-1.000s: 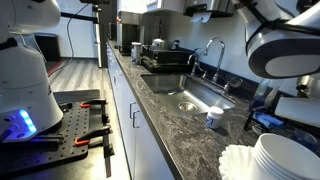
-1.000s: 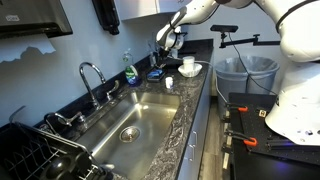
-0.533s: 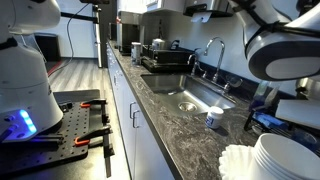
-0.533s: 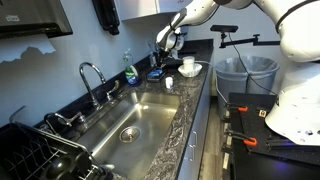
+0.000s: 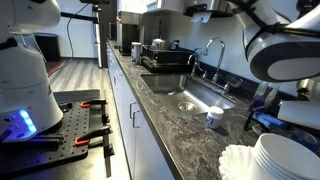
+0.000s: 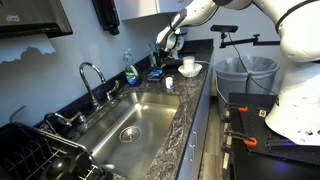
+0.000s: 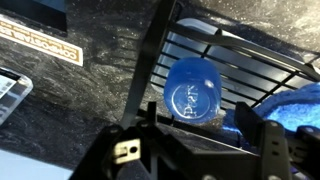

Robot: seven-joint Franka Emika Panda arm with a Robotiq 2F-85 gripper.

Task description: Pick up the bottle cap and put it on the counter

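Note:
The bottle cap (image 7: pixel 194 90) is a round blue plastic cap with raised lettering. It lies top-up inside a black wire rack (image 7: pixel 230 50) on the dark speckled counter (image 7: pixel 90 90). My gripper (image 7: pixel 208 125) is open and empty, its two black fingers wide apart just short of the cap, which sits between their lines. In an exterior view the gripper (image 6: pixel 165 45) hangs over the rack (image 6: pixel 157 72) at the far end of the counter (image 6: pixel 190 110). A blue cloth-like thing (image 7: pixel 295 105) lies beside the cap.
A steel sink (image 6: pixel 140 115) with faucet (image 6: pixel 90 80) is set in the counter. A green soap bottle (image 6: pixel 130 72), a small white jar (image 6: pixel 170 82) and white paper coffee filters stand near the rack. White cups (image 5: pixel 280 155) are stacked nearby.

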